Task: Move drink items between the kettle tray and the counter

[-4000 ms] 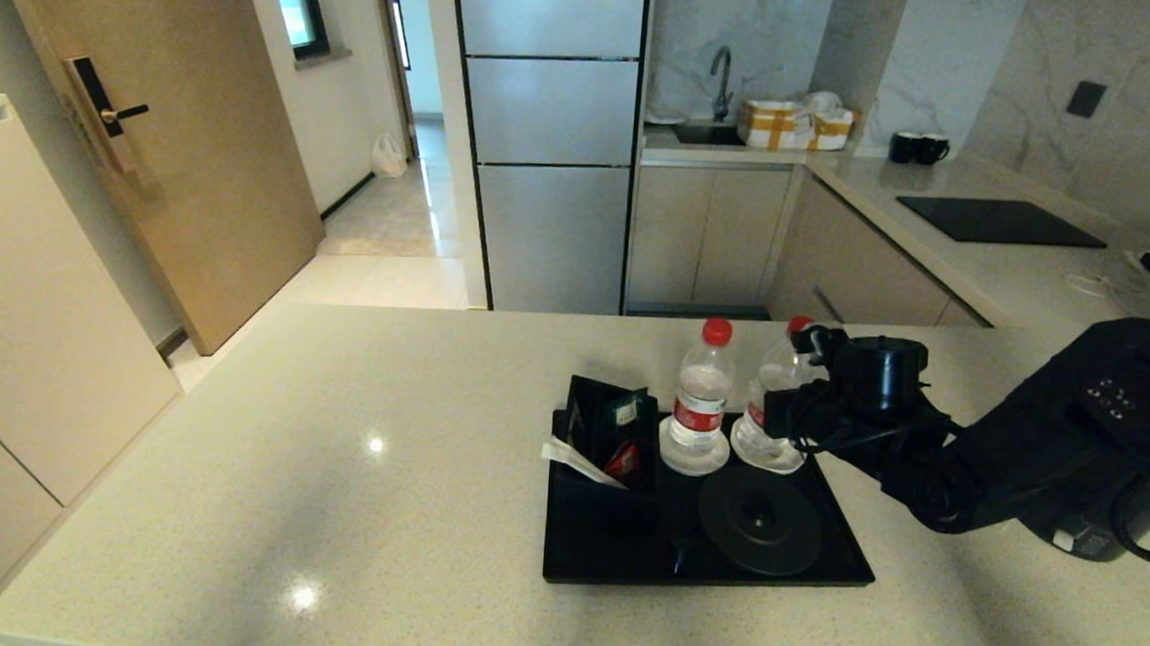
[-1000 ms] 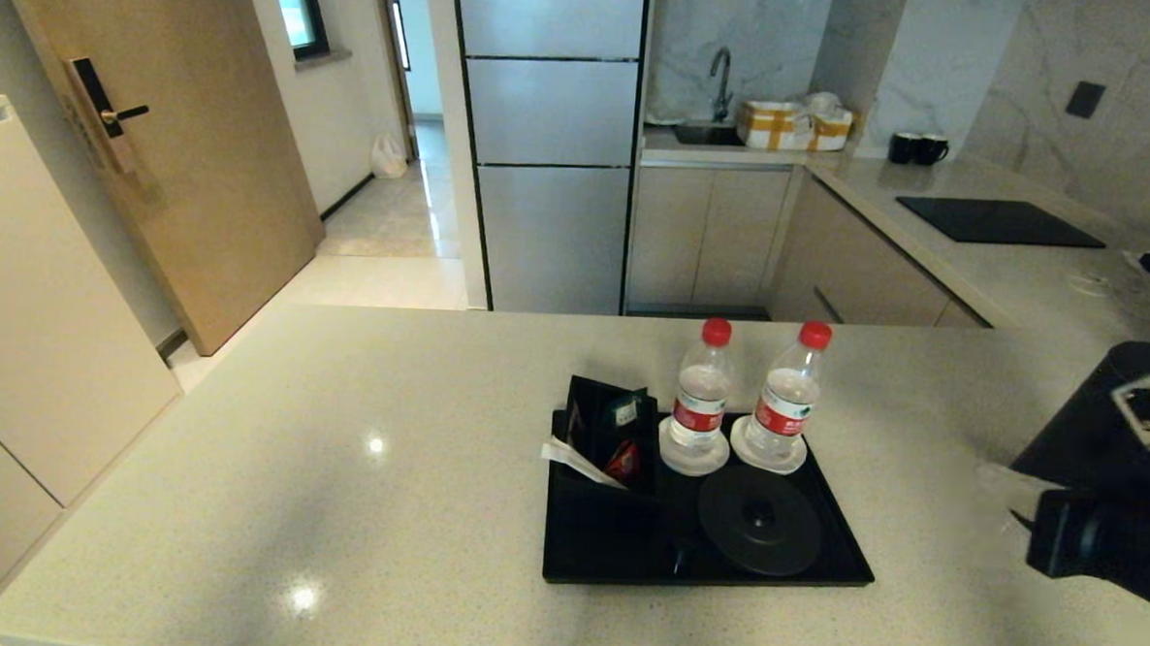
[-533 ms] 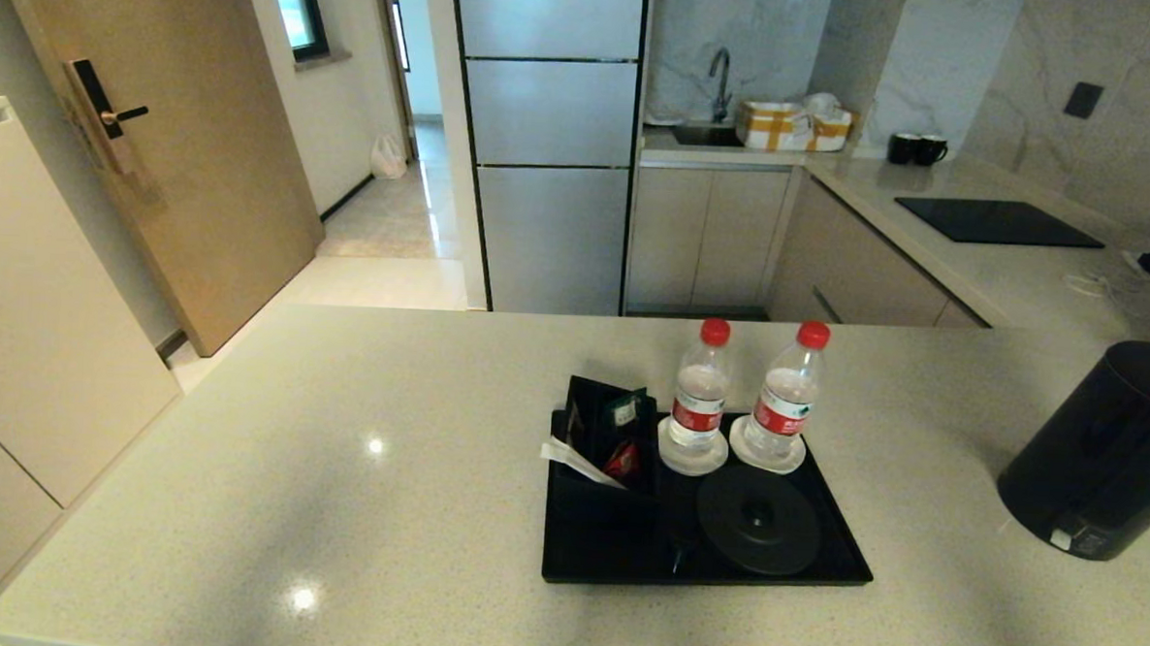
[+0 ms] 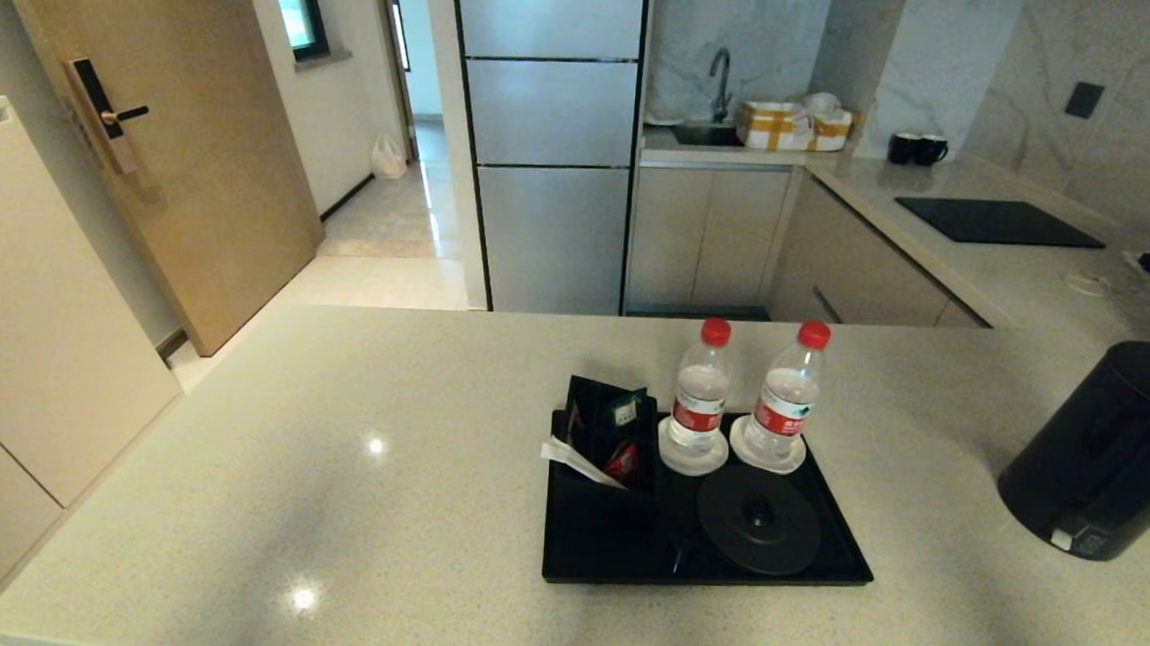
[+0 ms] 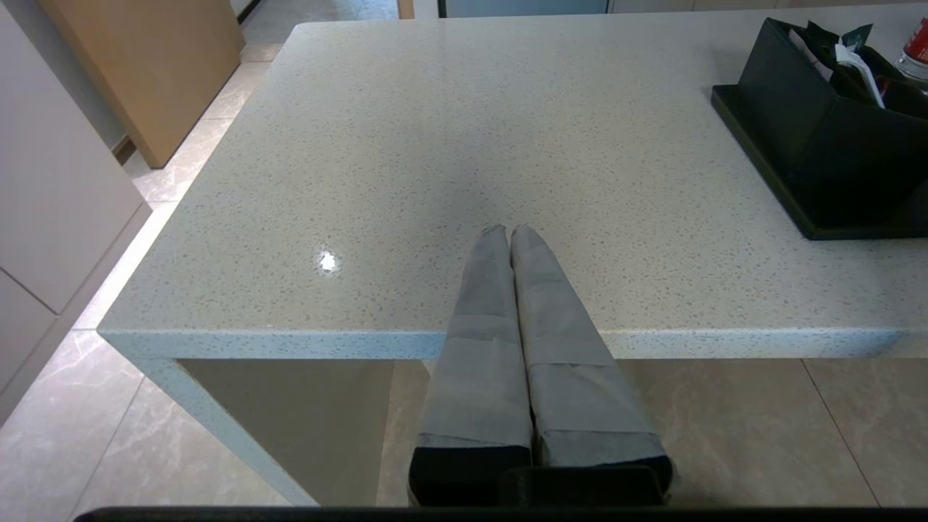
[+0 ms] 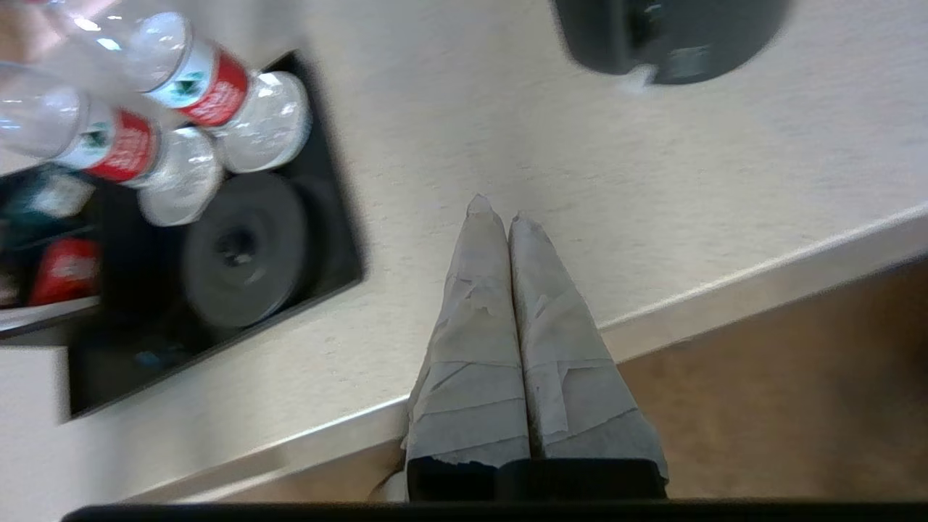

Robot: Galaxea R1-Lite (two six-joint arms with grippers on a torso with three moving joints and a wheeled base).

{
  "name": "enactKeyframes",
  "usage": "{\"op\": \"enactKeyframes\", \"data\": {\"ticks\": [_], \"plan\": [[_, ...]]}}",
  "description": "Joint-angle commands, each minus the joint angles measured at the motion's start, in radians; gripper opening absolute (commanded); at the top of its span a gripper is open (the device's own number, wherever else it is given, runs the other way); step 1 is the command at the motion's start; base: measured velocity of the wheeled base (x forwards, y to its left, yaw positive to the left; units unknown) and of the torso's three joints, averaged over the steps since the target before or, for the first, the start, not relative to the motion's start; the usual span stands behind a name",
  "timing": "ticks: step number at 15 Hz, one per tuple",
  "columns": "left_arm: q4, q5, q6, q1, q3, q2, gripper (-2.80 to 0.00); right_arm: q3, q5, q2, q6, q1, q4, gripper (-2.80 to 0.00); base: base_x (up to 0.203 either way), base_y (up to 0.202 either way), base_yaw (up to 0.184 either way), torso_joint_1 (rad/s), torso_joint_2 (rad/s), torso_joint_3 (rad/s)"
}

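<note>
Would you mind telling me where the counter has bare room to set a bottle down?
The widest bare stretch of the counter lies left of the tray, out to the counter's left edge. A narrower strip lies between tray and kettle. The tray is crowded: two bottles, sachet box, kettle base.

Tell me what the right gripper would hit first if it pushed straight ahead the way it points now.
Probably the counter. The right gripper, jaws shut and empty, aims at bare stone between the kettle tray and the kettle. Neither seems in line, though depth is hard to judge.
</note>
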Motion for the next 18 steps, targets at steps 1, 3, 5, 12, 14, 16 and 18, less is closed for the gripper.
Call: {"op": "enactKeyframes", "data": {"ticks": [1,3,5,12,14,16,18], "plan": [[0.000,0.000,0.000,0.001,0.001,0.000,-2.80,-0.014,0.057,0.102,0.002,-0.027,-0.004,-2.80,0.000,0.000,0.000,0.000,0.00,0.000],[0.000,0.000,0.000,0.000,0.000,0.000,-2.80,-0.039,0.121,0.160,0.011,-0.075,-0.005,-2.80,0.000,0.000,0.000,0.000,0.00,0.000],[0.000,0.000,0.000,0.002,0.000,0.000,-2.80,-0.052,0.152,0.211,0.009,-0.122,-0.014,-2.80,0.000,0.000,0.000,0.000,0.00,0.000],[0.000,0.000,0.000,0.000,0.000,0.000,-2.80,-0.049,0.246,0.369,-0.172,-0.203,-0.273,-2.80,0.000,0.000,0.000,0.000,0.00,0.000],[0.000,0.000,0.000,0.000,0.000,0.000,-2.80,-0.071,0.296,0.415,-0.255,-0.212,-0.280,-2.80,0.000,0.000,0.000,0.000,0.00,0.000],[0.000,0.000,0.000,0.000,0.000,0.000,-2.80,-0.089,0.321,0.445,-0.311,-0.215,-0.277,-2.80,0.000,0.000,0.000,0.000,0.00,0.000],[0.000,0.000,0.000,0.001,0.000,0.000,-2.80,-0.128,0.357,0.534,-0.399,-0.219,-0.267,-2.80,0.000,0.000,0.000,0.000,0.00,0.000]]}}
